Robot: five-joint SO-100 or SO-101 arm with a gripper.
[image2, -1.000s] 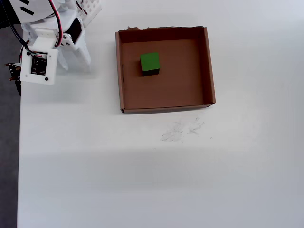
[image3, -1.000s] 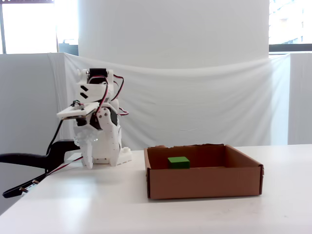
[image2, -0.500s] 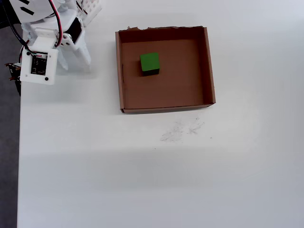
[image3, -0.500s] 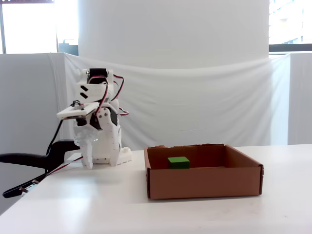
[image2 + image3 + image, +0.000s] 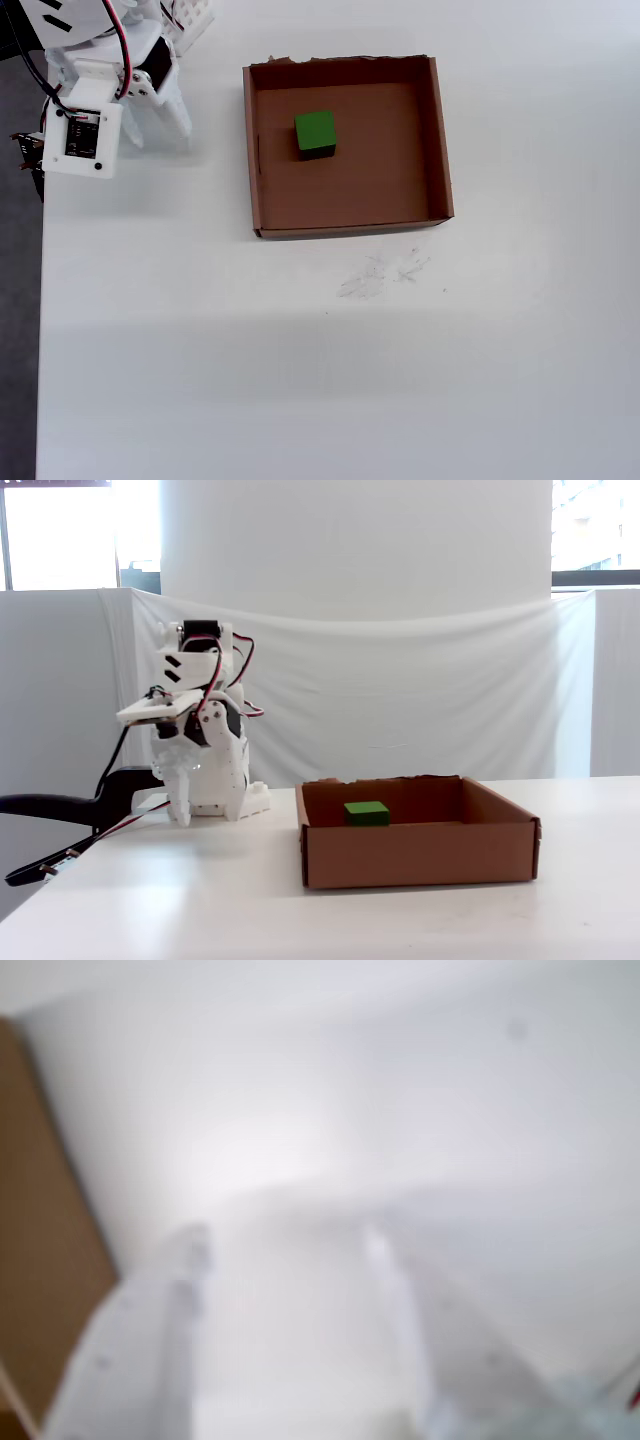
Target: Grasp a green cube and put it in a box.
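Matte brown cardboard box [image 5: 441,140] with a ragged torn rim; matte green cube [image 5: 315,132]; smooth white table [image 5: 300,380]; white plastic arm [image 5: 200,750].

bright green cube [image 5: 315,131], brown cardboard box [image 5: 437,140], white table [image 5: 300,350], white arm [image 5: 200,740]

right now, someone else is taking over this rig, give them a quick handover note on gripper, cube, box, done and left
Gripper: folded back near the arm's base, left of the box in the overhead view, pointing down at the table; fingers apart in the blurred wrist view, holding nothing.
Green cube: flat on the floor of the box, in its upper-left part in the overhead view, touching no wall; also visible inside it in the fixed view.
Done: cube is in the box, gripper clear of it.
Left: nothing apparent for this task.
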